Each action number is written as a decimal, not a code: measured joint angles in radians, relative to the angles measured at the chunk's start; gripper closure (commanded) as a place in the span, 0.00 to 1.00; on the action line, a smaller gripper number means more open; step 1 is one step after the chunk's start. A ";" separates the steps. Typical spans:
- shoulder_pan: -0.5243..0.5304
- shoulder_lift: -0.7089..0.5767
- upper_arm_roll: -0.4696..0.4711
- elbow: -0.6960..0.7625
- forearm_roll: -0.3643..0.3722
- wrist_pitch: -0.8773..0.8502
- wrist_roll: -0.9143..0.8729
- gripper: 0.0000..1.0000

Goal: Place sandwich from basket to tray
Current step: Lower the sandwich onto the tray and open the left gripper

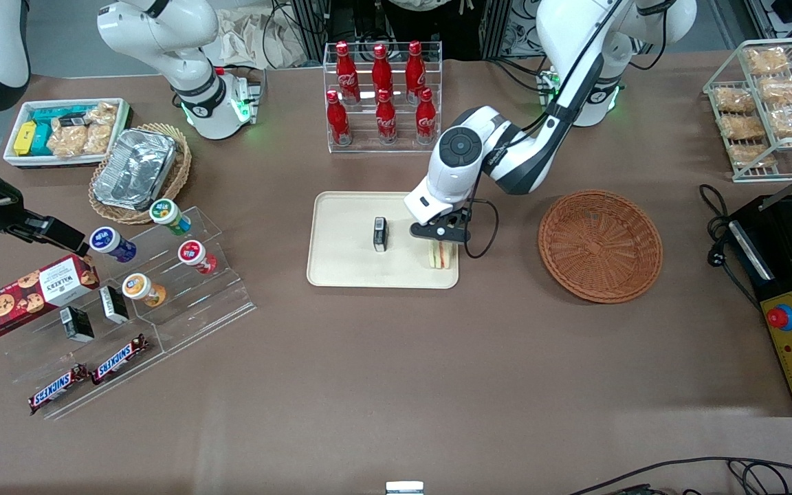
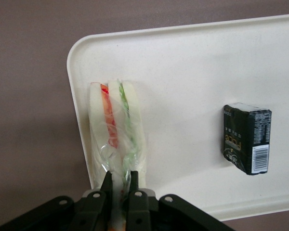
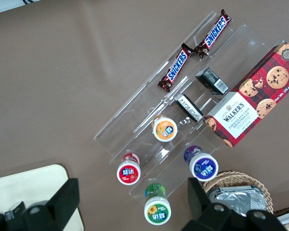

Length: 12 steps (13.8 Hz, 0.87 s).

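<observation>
Between the two black fingers [image 2: 106,185] of the gripper [image 2: 119,185] sat one end of the sandwich [image 2: 116,132], and the fingers were closed on it, pressing its clear wrapping from either side. Its red and green filling stripes ran along the cut edge, showing between the white bread layers. The sandwich rested on the tray [image 2: 192,72], close to a rounded corner and just beside the rim. A small black box [image 2: 246,138] stood on the same tray, apart from the sandwich.

Seen from the front, the gripper [image 1: 441,237] hung over the tray [image 1: 348,268] at its edge toward the working arm's end of the table, with the sandwich [image 1: 440,256] directly beneath it and the black box [image 1: 380,234] near the tray's middle. The basket [image 1: 600,245] lay on the brown table [image 1: 396,385] beside the tray, toward the working arm's end, a strip of bare table between them. A clear rack of red bottles [image 1: 382,96] stood farther from the camera than the tray.
</observation>
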 measured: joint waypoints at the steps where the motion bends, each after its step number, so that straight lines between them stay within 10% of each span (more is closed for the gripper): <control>1: 0.000 0.006 0.000 0.000 0.001 0.004 0.000 0.66; 3: 0.000 0.008 0.002 0.000 0.012 0.006 0.000 0.40; 4: 0.000 0.008 0.004 0.000 0.021 0.006 -0.001 0.00; 12: 0.051 -0.100 0.019 0.043 0.035 -0.138 -0.002 0.00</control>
